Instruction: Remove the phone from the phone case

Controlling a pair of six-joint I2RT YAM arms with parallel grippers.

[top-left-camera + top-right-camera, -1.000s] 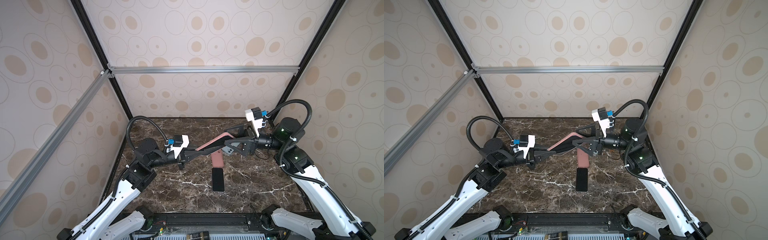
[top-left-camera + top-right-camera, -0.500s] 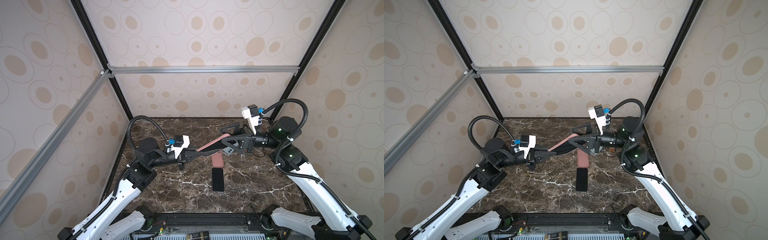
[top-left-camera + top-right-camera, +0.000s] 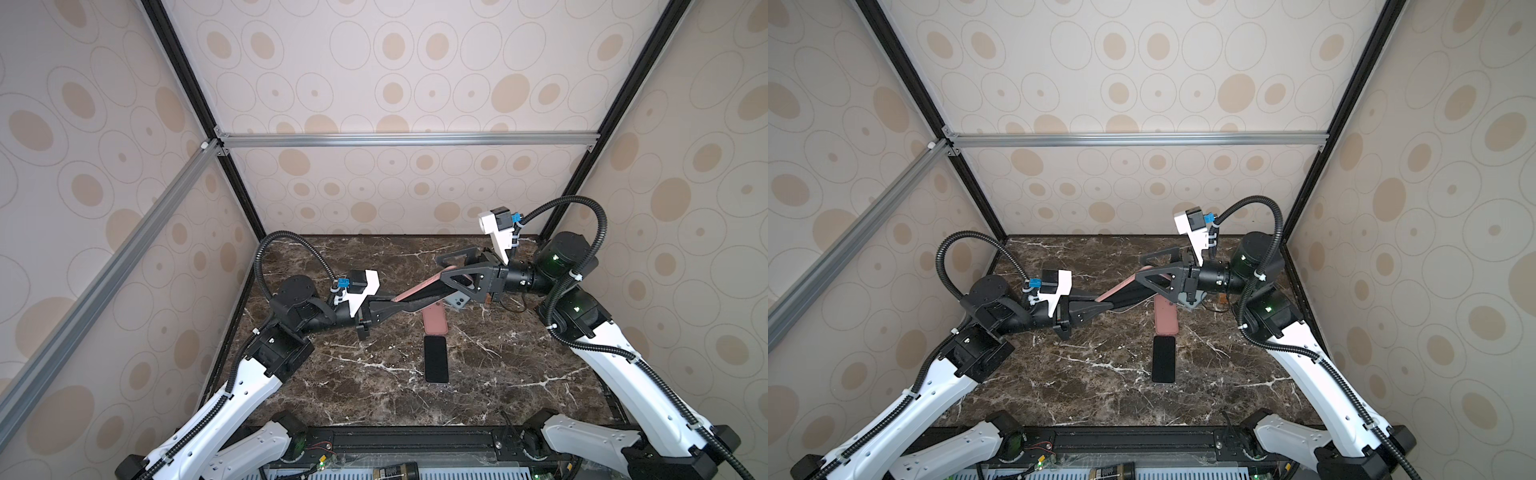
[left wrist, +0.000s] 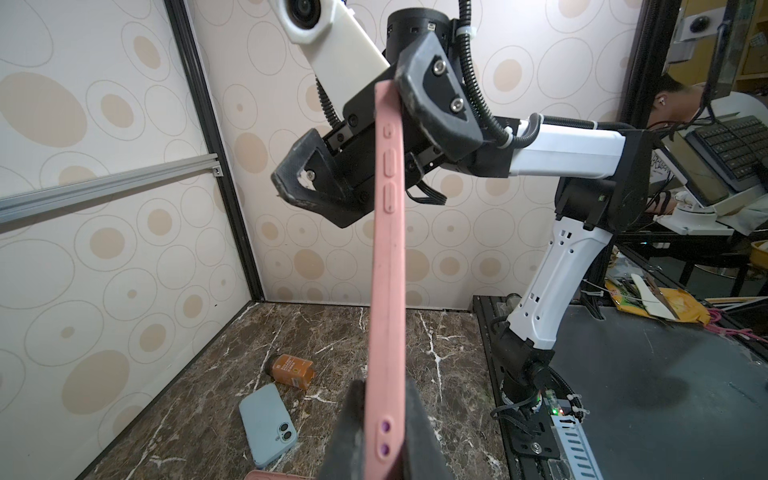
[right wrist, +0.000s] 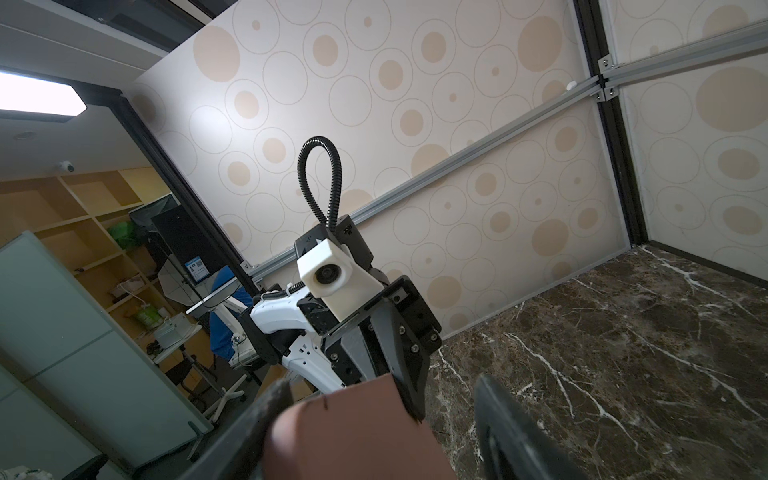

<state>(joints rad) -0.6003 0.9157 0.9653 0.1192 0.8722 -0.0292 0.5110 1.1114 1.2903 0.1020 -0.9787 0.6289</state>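
A pink phone case (image 4: 384,249) hangs in the air over the middle of the table, edge-on, side buttons showing. My left gripper (image 4: 384,399) is shut on its near end; in both top views it (image 3: 405,301) comes in from the left. The case's front face (image 3: 1136,297) looks black, which would be the phone; I cannot tell more. My right gripper (image 5: 380,388) straddles the far end of the case (image 5: 353,436), open: one finger (image 5: 274,399) touches it, the other finger (image 5: 494,399) stands clear. In a top view the right gripper (image 3: 442,269) comes in from the right.
On the marble table (image 3: 374,399) lie a second pink case (image 3: 435,322) and a bare black phone (image 3: 435,365) below the held case. A light blue phone case (image 4: 268,424) and a small brown bottle (image 4: 291,370) lie below my right gripper.
My right gripper has moved left along the held case so its fingers now straddle the far end, and its jaws have narrowed a little. The left gripper has kept its hold.
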